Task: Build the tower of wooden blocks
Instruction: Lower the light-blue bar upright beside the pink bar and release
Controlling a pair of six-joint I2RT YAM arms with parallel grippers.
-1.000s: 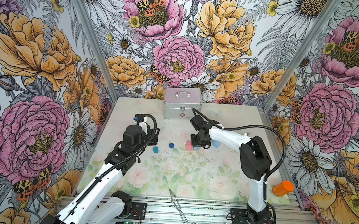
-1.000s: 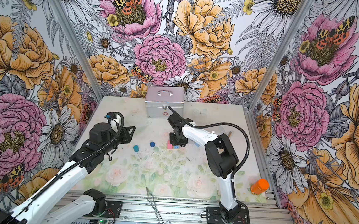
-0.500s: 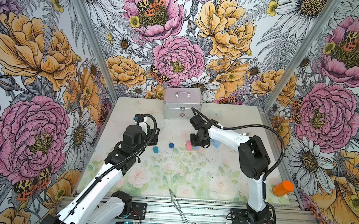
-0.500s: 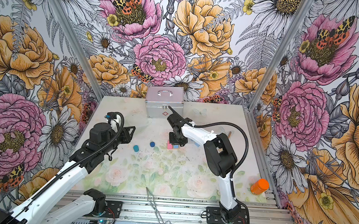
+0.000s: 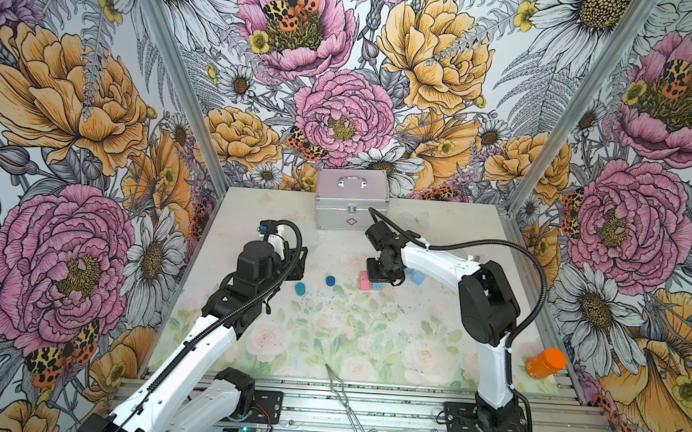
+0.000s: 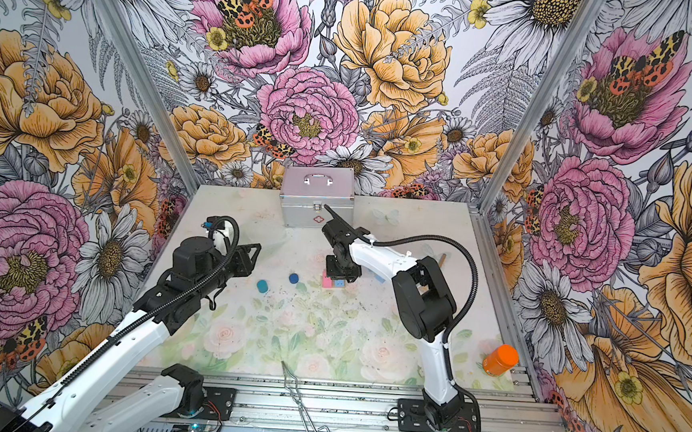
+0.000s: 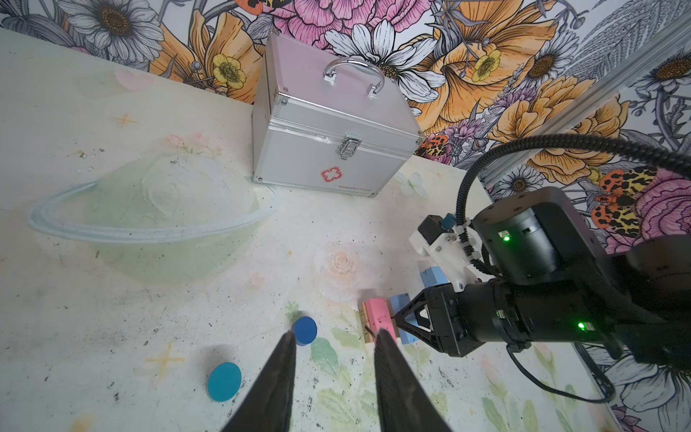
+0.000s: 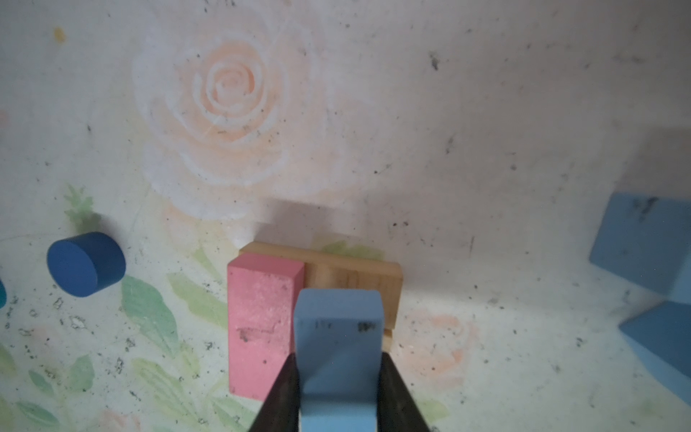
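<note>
The tower (image 8: 355,273) is a low stack, with tan planks at the bottom and a pink slab (image 8: 261,321) lying on them. My right gripper (image 8: 338,359) is shut on a light blue slab (image 8: 338,329), held right beside the pink slab over the planks. In both top views this gripper (image 5: 379,275) points down at the stack (image 6: 327,281). My left gripper (image 7: 335,334) is open and empty, a little left of the stack. A dark blue cylinder (image 7: 304,329) and a teal cylinder (image 7: 224,380) lie on the mat near it. Two light blue cubes (image 8: 643,243) sit right of the stack.
A silver metal case (image 5: 351,200) stands at the back wall behind the stack. An orange bottle (image 5: 544,363) lies at the front right edge. Metal tongs (image 5: 344,396) lie across the front rail. Flowered walls close in the mat on three sides.
</note>
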